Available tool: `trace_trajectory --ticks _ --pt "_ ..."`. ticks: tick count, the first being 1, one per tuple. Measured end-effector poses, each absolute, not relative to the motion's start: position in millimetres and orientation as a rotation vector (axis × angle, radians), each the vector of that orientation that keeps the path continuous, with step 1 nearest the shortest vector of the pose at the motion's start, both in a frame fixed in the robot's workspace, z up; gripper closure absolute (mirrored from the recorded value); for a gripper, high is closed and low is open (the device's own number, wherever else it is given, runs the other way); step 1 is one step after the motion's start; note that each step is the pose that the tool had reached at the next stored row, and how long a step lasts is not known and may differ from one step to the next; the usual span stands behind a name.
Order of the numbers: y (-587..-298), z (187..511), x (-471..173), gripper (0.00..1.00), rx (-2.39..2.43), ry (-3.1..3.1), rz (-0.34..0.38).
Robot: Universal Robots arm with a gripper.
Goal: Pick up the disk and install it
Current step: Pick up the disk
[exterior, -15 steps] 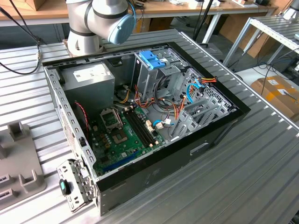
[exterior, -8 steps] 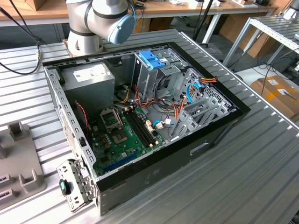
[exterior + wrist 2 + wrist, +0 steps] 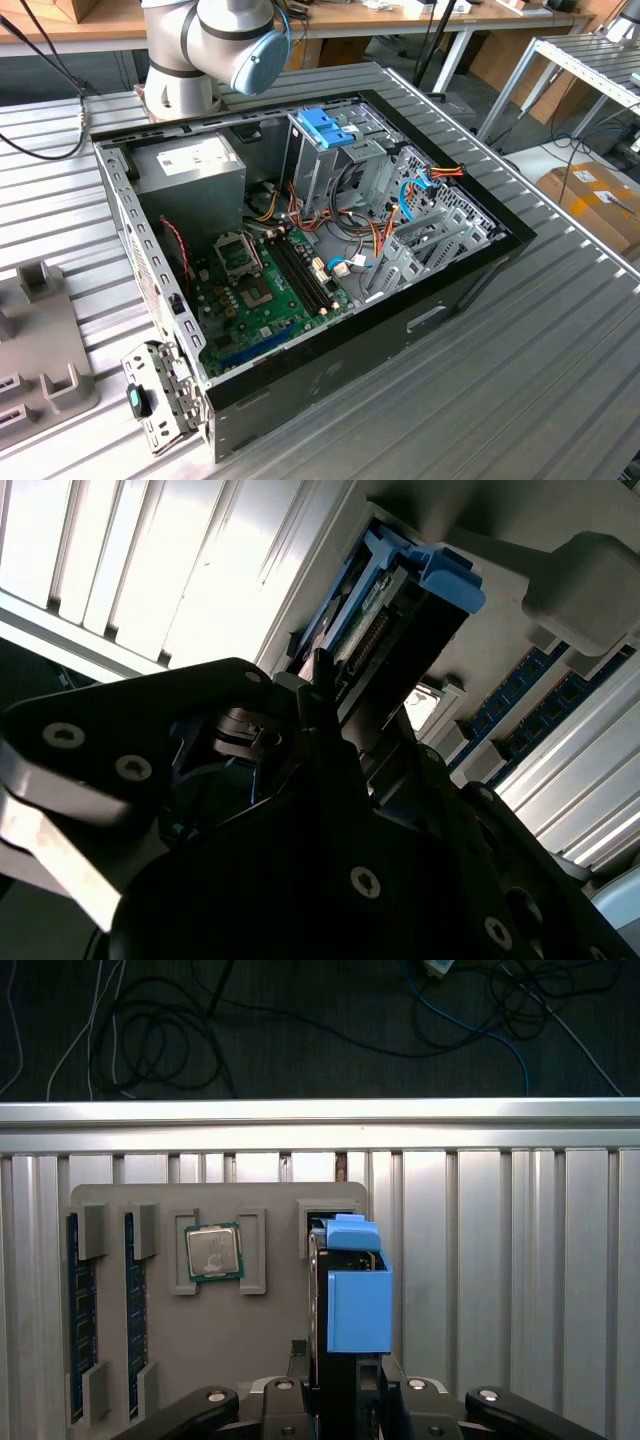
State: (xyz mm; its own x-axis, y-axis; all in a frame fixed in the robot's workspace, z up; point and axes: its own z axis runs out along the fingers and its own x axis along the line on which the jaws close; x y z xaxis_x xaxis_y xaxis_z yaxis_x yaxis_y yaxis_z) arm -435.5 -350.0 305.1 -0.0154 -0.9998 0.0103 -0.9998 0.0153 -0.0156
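A flat grey moulded tray (image 3: 270, 1340) lies on the ribbed aluminium table (image 3: 500, 1260), with long memory sticks (image 3: 80, 1310) and a square processor (image 3: 212, 1253) in its recesses. The disk (image 3: 358, 1310), a dark slab with smooth light blue plastic rails, stands on edge at the tray's slot. The black fingers (image 3: 392, 1380) of the gripper (image 3: 345, 1370) are clamped against the disk's flanks.

We can read no text; the white label (image 3: 196, 155) on the power supply, upper left, stays illegible.

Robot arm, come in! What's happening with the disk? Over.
Gripper at the disk. Disk on end at the slot in the grey tray, not yet installed. Nothing crowding it. Over.
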Motion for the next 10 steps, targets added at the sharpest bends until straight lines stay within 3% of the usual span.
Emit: trace_trajectory --ticks 10 --pt "-350.0 304.9 -435.5 0.65 -2.202 2.236 -0.029"
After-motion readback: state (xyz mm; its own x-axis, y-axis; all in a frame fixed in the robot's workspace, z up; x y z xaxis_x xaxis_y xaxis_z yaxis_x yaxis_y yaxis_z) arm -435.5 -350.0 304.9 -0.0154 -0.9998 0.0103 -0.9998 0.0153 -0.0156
